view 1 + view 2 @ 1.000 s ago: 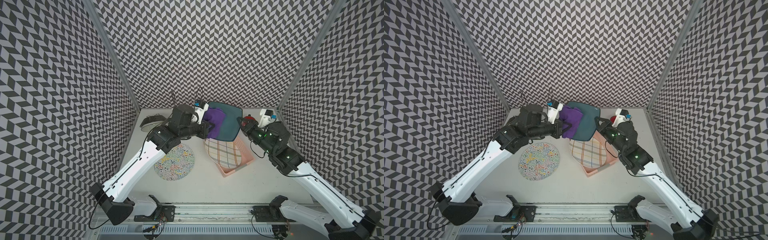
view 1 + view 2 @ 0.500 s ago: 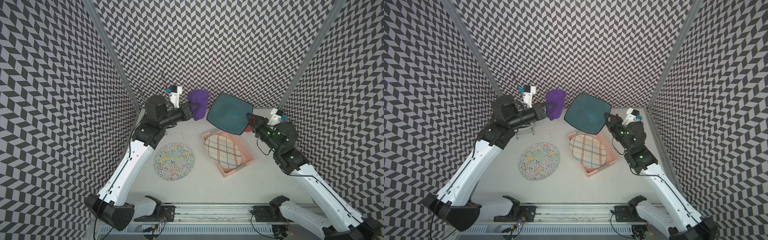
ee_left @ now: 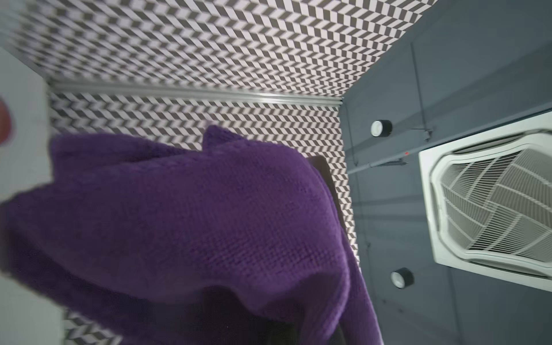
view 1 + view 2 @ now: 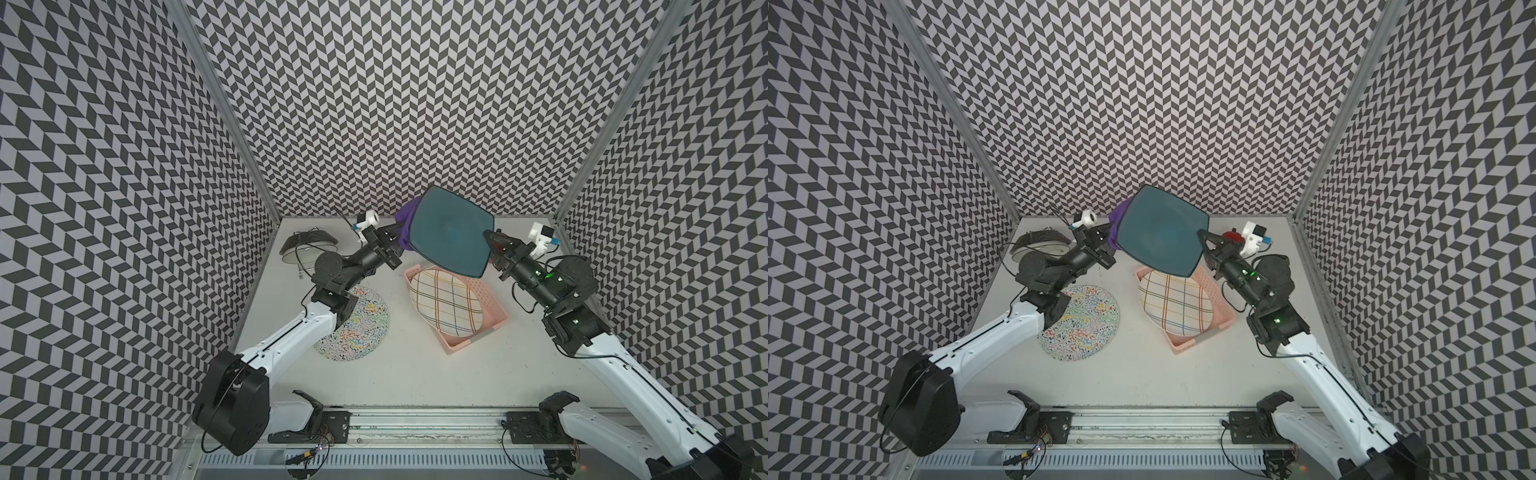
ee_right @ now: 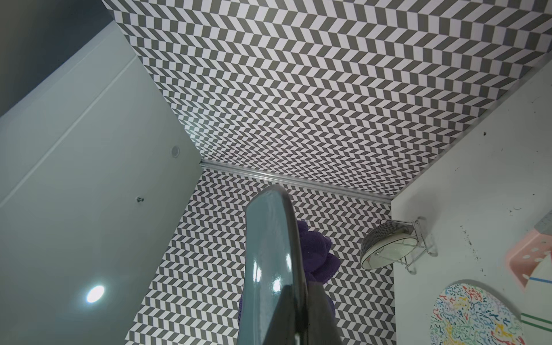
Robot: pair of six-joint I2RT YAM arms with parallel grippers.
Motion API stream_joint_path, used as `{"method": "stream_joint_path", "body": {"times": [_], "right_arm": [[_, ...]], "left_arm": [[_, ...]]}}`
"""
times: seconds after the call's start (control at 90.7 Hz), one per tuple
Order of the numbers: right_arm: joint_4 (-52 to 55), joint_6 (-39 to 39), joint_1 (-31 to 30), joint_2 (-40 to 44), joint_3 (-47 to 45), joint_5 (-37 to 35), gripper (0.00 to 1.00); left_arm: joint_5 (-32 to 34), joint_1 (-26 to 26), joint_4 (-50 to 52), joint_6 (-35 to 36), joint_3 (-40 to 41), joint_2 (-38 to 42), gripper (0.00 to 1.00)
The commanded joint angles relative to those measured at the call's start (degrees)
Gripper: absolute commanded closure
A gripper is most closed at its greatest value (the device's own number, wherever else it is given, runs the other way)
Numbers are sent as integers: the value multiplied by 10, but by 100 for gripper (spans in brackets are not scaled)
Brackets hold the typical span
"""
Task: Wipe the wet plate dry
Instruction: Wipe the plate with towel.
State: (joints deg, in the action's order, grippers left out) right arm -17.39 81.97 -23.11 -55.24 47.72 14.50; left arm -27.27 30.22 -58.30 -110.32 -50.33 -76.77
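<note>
Right tool [image 4: 489, 241] grips the teal plate [image 4: 449, 232] edge, raised above the table [image 4: 415, 374].

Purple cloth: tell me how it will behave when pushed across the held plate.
The purple cloth is bunched and draped around the left gripper, so it is probably floppy and light. Its knitted nap may grab, though the teal plate looks glossy, so it likely slides.

Square plate [image 4: 449, 232] held aloft at twelve o'clock, above the far end of the basket [image 4: 494, 307]. Cloth [image 4: 402, 216] tucked behind its nine o'clock edge. Checked plate [image 4: 444, 301] in the basket. Patterned disc [image 4: 361, 328] at nine o'clock of the basket; wire rack [image 4: 307, 249] at ten.
</note>
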Motion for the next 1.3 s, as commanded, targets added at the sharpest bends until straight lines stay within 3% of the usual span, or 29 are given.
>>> {"method": "stream_joint_path", "body": {"times": [0.0, 0.232, 0.375, 0.463, 0.618, 0.816, 0.926, 1.004, 1.081, 1.125, 1.18, 1.29], "right_arm": [[-131, 28, -4, -6, 16, 15, 100], [-175, 44, -4, -31, 24, -26, 100], [-160, 37, -1, -34, 47, -49, 100], [-129, 14, -9, -57, 84, 6, 100], [-181, 47, -25, -62, 53, -31, 100], [-123, 21, -15, -63, 79, -80, 100], [-74, -17, -3, -64, 95, -85, 100], [-39, -57, -3, -66, 107, -83, 100], [-5, -91, -4, -70, 119, -63, 100], [10, -106, -4, -74, 126, -45, 100], [18, -122, -9, -77, 131, -31, 100], [28, -143, -24, -74, 129, -34, 100]], "left_arm": [[44, 34, -186, -96, -24, -15, 100], [111, 105, -254, -148, -43, -51, 100], [124, 108, -260, -151, -16, -49, 100], [121, 108, -244, -137, 9, -40, 100], [106, 108, -218, -119, 50, -30, 100], [56, 104, -177, -71, 99, 27, 100], [8, 83, -19, 38, 109, 119, 100], [-16, 71, 227, 221, 48, 186, 100], [87, 96, 587, 479, -101, 202, 100], [159, 115, 706, 572, -170, 179, 100], [209, 122, 786, 642, -228, 148, 100], [275, 130, 852, 725, -313, 84, 100]]}}
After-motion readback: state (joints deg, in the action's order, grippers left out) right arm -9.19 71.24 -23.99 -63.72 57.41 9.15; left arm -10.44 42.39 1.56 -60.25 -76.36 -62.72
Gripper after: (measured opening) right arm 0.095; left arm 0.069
